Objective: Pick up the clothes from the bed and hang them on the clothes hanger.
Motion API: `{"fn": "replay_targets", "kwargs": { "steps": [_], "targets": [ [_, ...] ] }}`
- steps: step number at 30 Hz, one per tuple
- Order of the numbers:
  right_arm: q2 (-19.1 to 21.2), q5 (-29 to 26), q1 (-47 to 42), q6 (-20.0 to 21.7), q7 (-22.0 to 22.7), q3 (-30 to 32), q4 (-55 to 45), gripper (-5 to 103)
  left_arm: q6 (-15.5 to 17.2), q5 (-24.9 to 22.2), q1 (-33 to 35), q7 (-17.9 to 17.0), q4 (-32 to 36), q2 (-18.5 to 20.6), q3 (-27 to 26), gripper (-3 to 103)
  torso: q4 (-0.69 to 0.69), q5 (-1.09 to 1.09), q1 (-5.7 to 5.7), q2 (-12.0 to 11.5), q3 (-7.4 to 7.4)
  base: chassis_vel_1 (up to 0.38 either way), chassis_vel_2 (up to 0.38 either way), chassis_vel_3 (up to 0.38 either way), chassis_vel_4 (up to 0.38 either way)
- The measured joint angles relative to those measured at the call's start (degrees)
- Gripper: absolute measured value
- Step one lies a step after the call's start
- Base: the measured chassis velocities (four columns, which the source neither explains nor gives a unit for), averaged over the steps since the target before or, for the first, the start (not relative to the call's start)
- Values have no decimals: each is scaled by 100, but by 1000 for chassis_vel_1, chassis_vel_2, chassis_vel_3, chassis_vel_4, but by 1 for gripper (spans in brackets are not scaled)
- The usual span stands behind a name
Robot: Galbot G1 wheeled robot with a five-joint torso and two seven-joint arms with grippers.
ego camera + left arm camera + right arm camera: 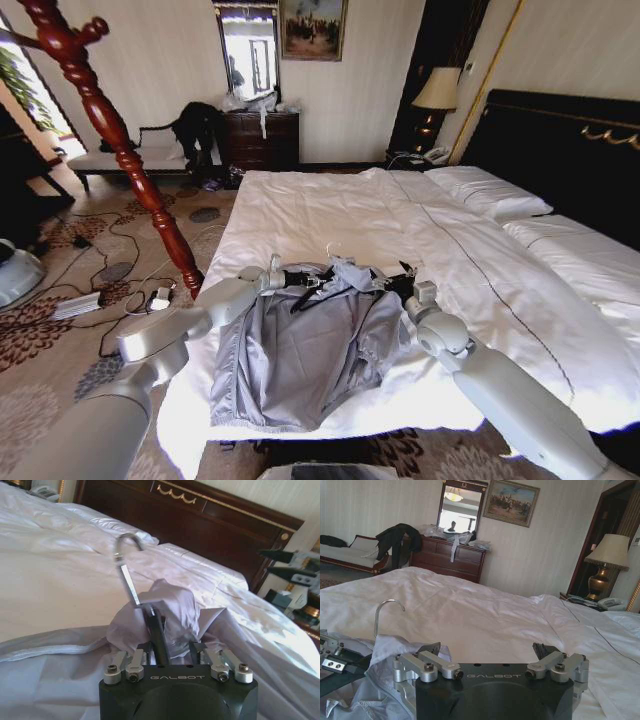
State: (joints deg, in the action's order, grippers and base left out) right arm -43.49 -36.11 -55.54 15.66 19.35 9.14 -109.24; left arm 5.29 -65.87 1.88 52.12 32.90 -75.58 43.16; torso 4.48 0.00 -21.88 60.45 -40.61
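The silvery-grey clothes [300, 355] lie spread on the bed [330, 210] near its front edge, collar toward the far wall. The black clothes hanger [305, 296] sits inside the collar, its wire hook [127, 542] poking out above it. My left gripper [303, 281] is at the collar's left side, partly open around the hanger's black bar [156, 627], with the bunched collar [170, 607] just beyond it. My right gripper [400, 283] is at the collar's right side, open, its fingers [432, 650] spread over the jacket edge [385, 650]. In the right wrist view the hook [376, 615] stands upright.
A reddish-brown wooden pole stand [120, 140] rises left of the bed. Cables and a power strip [80, 303] lie on the carpet beside it. The black headboard [560, 150] and pillows [490, 190] are at the right. A dresser [260, 138] and a black garment heap [195, 125] stand at the far wall.
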Motion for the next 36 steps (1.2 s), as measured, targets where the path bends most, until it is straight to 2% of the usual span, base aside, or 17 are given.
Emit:
{"fn": "replay_targets", "kwargs": {
  "steps": [7, 10, 11, 12, 15, 16, 17, 20, 21, 22, 25, 27, 28, 30, 31, 33, 36],
  "targets": [
    [23, 17, -147, 1, -17, 107, -72, 100, -46, 177, -4, -61, -127, -7, -131, 68, -3, -1, 0, 1, 0, 0, 0, 0, 0],
    [20, 22, -177, 2, -24, 116, -89, 100, -65, 231, -32, -147, 100, 226, -151, 78, 0, -1, 0, 0, 0, 0, 0, 0, 0],
    [13, 22, -168, 2, -25, 97, -102, 100, -75, 241, -30, -234, 322, 410, -151, 89, -1, -1, 0, 0, 0, 0, 0, 0, 0],
    [13, 22, -168, 2, -25, 97, -102, 100, -75, 241, -30, -234, 322, 410, -151, 89, -1, -1, 0, 0, 0, 0, 0, 0, 0],
    [-16, 29, -146, 2, -28, 87, -116, 100, -79, 172, 73, -523, 1052, 913, -164, 98, -3, -1, 0, 0, 0, 0, 0, 0, 0],
    [-42, 26, -155, 2, -50, 147, -122, 100, -77, 97, 198, -809, 1729, 1344, -166, 99, -5, -2, 0, 0, 0, 0, 0, 0, 0],
    [-42, 26, -155, 2, -50, 147, -122, 100, -77, 97, 198, -809, 1729, 1344, -166, 99, -5, -2, 0, 0, 0, 0, 0, 0, 0],
    [-57, -28, -192, -6, -99, 245, -123, 100, -73, -20, 459, -1317, 2833, 2065, -266, 100, 1, -3, 0, 1, 0, 0, 0, 0, 0],
    [-41, -143, -229, -8, -99, 266, -122, 100, -87, -14, 791, -1659, 3434, 2564, -614, 100, 2, 0, 0, 0, 0, 0, 0, 0, 0],
    [-41, -143, -229, -8, -99, 266, -122, 100, -87, -14, 791, -1659, 3434, 2564, -614, 100, 2, 0, 0, 0, 0, 0, 0, 0, 0],
    [52, -265, -228, -8, -92, 198, -117, 100, -170, 89, 1706, -2202, 4425, 3244, -1671, 100, -4, -5, 0, 1, 0, 0, 0, 0, 0],
    [53, -309, -151, -4, -46, 73, -48, 100, -252, 231, 2766, -2548, 5135, 3677, -2741, 100, -4, -6, 1, 1, 1, 0, 0, 0, 0],
    [53, -309, -151, -4, -46, 73, -48, 100, -252, 231, 2766, -2548, 5135, 3677, -2741, 100, -4, -6, 1, 1, 1, 0, 0, 0, 0],
    [-57, -483, -56, 46, 94, -17, 57, 100, -351, 390, 4001, -2741, 5710, 4064, -3999, 100, -5, -1, 2, 1, 1, 0, 0, 0, 0],
    [-57, -483, -56, 46, 94, -17, 57, 100, -351, 390, 4001, -2741, 5710, 4064, -3999, 100, -5, -1, 2, 1, 1, 0, 0, 0, 0],
    [-111, -583, -123, 62, 131, 119, 209, 100, -632, 528, 5244, -2855, 6170, 4409, -4925, 100, -12, 0, 1, 1, 1, 0, 0, 0, 0],
    [-47, -561, -401, 22, 190, 449, 220, 100, -741, 587, 5741, -2869, 6285, 4457, -5081, 100, -3, -6, 2, 1, 1, 0, 0, 0, 0]
  ]
}}
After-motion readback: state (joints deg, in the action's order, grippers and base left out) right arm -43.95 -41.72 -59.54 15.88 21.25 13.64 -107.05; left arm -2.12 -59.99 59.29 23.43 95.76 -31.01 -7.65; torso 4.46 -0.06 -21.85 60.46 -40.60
